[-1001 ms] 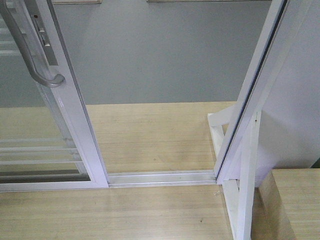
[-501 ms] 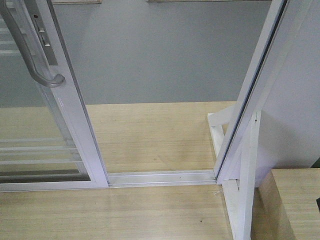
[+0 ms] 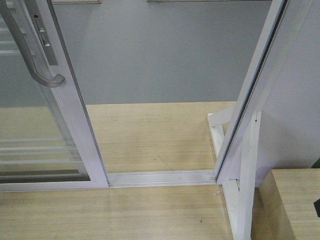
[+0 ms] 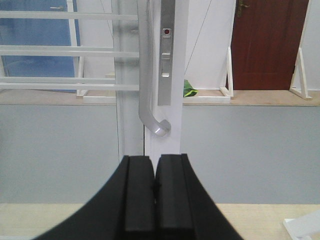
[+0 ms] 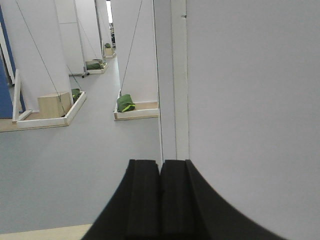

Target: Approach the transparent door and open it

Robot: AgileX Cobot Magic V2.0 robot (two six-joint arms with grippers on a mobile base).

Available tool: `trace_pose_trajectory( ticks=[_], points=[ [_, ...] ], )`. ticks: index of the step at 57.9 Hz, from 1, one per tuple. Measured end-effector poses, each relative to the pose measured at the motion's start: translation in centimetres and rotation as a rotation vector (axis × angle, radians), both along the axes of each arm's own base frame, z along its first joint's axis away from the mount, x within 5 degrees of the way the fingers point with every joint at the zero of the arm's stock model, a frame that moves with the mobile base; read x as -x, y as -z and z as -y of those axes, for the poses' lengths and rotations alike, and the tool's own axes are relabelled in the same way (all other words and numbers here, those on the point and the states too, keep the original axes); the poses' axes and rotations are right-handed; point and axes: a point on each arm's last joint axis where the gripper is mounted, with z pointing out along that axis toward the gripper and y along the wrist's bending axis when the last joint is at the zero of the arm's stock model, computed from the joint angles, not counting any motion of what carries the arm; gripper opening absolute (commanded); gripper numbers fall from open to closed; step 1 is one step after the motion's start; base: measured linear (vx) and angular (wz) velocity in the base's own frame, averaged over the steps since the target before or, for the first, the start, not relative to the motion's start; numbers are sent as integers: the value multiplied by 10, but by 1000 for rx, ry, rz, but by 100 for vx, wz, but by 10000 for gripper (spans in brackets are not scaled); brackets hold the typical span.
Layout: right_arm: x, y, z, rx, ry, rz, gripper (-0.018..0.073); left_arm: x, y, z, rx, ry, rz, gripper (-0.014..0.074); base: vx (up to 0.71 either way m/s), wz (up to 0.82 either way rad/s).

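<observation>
The transparent door point(image 3: 55, 130) stands at the left of the front view, its white stile resting in a metal floor track point(image 3: 162, 178), with the curved grey handle point(image 3: 32, 55) near the top left. Pale wood flooring point(image 3: 150, 132) runs on both sides of the track, meeting a grey floor point(image 3: 160, 55) beyond. A slanted white frame post point(image 3: 250, 105) rises at right. The left hand point(image 4: 155, 187) is pressed together, pointing at the handle's lower end. The right hand point(image 5: 160, 192) is likewise pressed together, facing a white wall panel point(image 5: 250, 100).

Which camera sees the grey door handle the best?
The left wrist view: the handle faces it squarely, curved end clear, above the closed left gripper. The front view catches only its lower part at the edge. The right wrist view misses it.
</observation>
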Motion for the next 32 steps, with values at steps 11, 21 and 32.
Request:
trace_pose_trajectory(
  ticks=[11,21,32],
  points=[
    [0,0,0,0,0,0,-9,0,0,0,0,0,0,-6,0,0],
    [0,0,0,0,0,0,-9,0,0,0,0,0,0,-6,0,0],
    [0,0,0,0,0,0,-9,0,0,0,0,0,0,-6,0,0]
  ],
)
